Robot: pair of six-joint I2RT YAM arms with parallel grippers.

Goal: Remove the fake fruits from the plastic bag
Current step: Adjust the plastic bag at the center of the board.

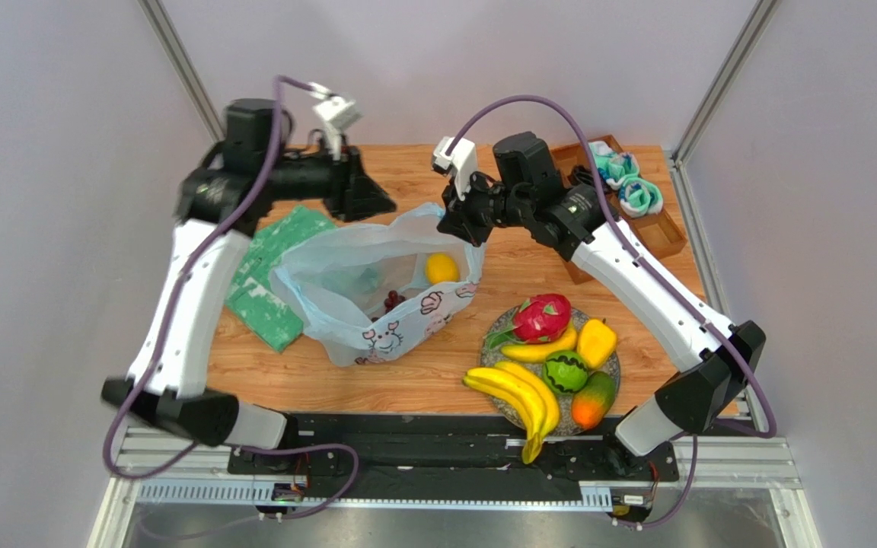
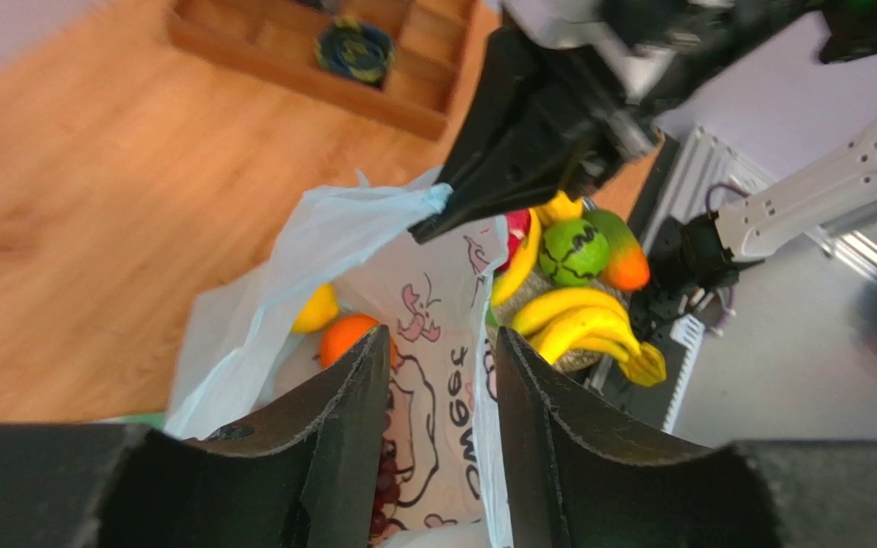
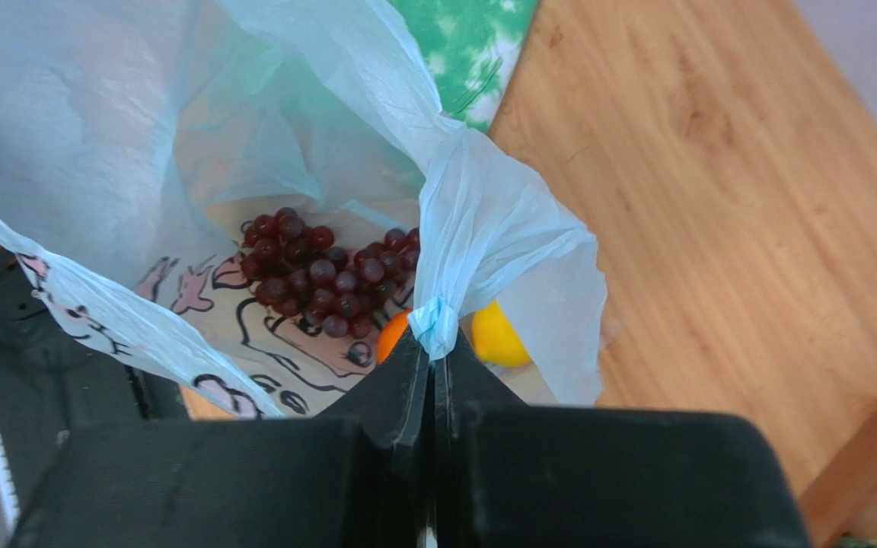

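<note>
Slumping mid-table with its mouth toward 1 o'clock, the bag (image 1: 375, 303) is pinched at that rim by the right gripper (image 3: 433, 343), jaws closed on a twist of film, probably to lift the mouth and hold it wide. Inside lie grapes (image 3: 323, 274), an orange (image 3: 392, 335) and a yellow fruit (image 1: 441, 268) (a lemon, perhaps). The left gripper (image 2: 443, 333) hovers at the bag's 12 o'clock, jaws parted and empty, seemingly ready to reach in. At 4 o'clock a plate (image 1: 504, 320) carries bananas (image 1: 517, 394), a dragon fruit (image 1: 542, 316) and more.

Plastic bag (image 1: 346, 314) mouth gapes wide, right end effector (image 3: 432, 343) clamped on one rim.
</note>
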